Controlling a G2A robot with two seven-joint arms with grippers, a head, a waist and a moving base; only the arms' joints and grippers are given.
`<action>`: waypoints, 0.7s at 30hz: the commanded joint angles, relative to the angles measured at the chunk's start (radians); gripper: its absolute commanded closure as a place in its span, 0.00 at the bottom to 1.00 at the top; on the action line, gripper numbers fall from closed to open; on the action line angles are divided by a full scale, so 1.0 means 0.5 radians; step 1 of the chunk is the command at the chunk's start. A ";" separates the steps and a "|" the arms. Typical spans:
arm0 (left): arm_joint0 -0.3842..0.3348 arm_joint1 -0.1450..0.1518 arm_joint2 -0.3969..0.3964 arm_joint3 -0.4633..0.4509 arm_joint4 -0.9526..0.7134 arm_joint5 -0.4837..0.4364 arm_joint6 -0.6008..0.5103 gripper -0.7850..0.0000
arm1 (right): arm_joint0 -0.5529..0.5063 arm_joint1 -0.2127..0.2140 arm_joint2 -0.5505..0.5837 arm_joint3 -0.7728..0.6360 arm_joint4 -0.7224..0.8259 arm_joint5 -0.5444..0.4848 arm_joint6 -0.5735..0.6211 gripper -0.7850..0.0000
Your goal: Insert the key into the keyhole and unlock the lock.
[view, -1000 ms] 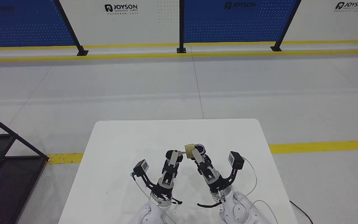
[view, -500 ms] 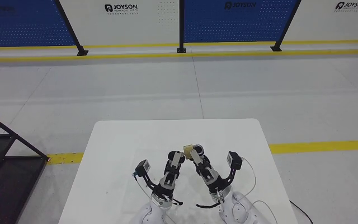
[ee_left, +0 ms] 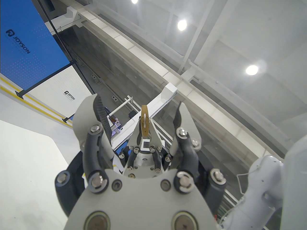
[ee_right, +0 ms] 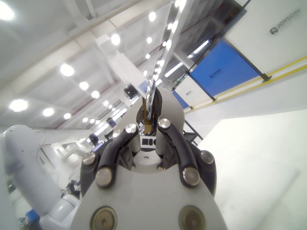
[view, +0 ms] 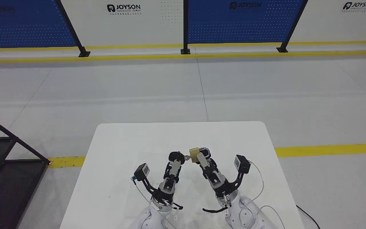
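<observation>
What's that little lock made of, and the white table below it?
The lock looks like brass, by its yellow-gold colour. The right wrist view shows a mirror-bright silvery piece at its tip, likely polished steel. The table has a smooth, matte white top, perhaps laminate or painted board; the look leaves that open.

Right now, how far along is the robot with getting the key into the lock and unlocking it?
Done: the lock is held up, clamped in the right gripper. In hand: the left gripper sits close beside the lock, open and empty. Left: I can see a key seated in the keyhole, but nothing shows the lock open, so turning is yet to do.
</observation>
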 commanded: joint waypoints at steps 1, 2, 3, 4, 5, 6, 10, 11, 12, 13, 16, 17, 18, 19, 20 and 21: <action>0.003 0.004 -0.017 0.003 0.029 -0.005 -0.022 0.51 | 0.001 0.000 0.007 -0.001 0.004 0.005 0.014 1.00; 0.006 0.005 -0.023 0.005 0.042 -0.011 -0.028 0.53 | 0.000 0.000 0.010 0.000 0.010 0.007 0.021 1.00; 0.008 0.006 -0.027 0.005 0.051 -0.016 -0.031 0.55 | 0.000 0.000 0.014 -0.001 0.016 0.006 0.027 1.00; 0.009 0.007 -0.030 0.008 0.057 -0.024 -0.040 0.57 | 0.000 0.000 0.018 -0.002 0.020 0.005 0.034 1.00; 0.010 0.008 -0.034 0.008 0.060 -0.027 -0.041 0.59 | -0.002 0.000 0.021 -0.002 0.023 0.006 0.042 1.00; 0.011 0.008 -0.036 0.008 0.063 -0.029 -0.043 0.61 | -0.003 0.000 0.023 -0.005 0.026 0.006 0.049 1.00; 0.009 0.009 -0.036 0.014 0.077 -0.033 -0.078 0.66 | -0.007 -0.001 0.031 -0.011 0.034 0.011 0.076 1.00; 0.007 0.009 -0.038 0.016 0.079 -0.032 -0.086 0.65 | -0.008 -0.001 0.033 -0.011 0.035 0.014 0.084 1.00; 0.007 0.009 -0.039 0.016 0.082 -0.029 -0.086 0.67 | -0.008 -0.001 0.034 -0.014 0.035 0.014 0.091 1.00; 0.007 0.008 -0.038 0.016 0.084 -0.030 -0.087 0.67 | -0.009 -0.001 0.036 -0.015 0.034 0.013 0.095 1.00; 0.003 0.008 -0.036 0.019 0.097 -0.034 -0.100 0.69 | -0.015 -0.002 0.041 -0.019 0.028 0.010 0.106 1.00; 0.002 0.008 -0.038 0.020 0.103 -0.032 -0.099 0.72 | -0.017 -0.002 0.043 -0.021 0.026 0.010 0.110 1.00; 0.002 0.007 -0.037 0.021 0.108 -0.032 -0.099 0.73 | -0.017 -0.002 0.044 -0.022 0.024 0.010 0.115 1.00; 0.001 0.007 -0.039 0.022 0.117 -0.029 -0.098 0.75 | -0.019 -0.002 0.046 -0.022 0.026 0.013 0.119 1.00; 0.000 0.007 -0.041 0.020 0.125 -0.029 -0.095 0.82 | -0.020 -0.002 0.047 -0.023 0.025 0.014 0.124 1.00; 0.001 0.006 -0.042 0.021 0.134 -0.028 -0.089 0.85 | -0.020 -0.003 0.048 -0.024 0.025 0.014 0.129 1.00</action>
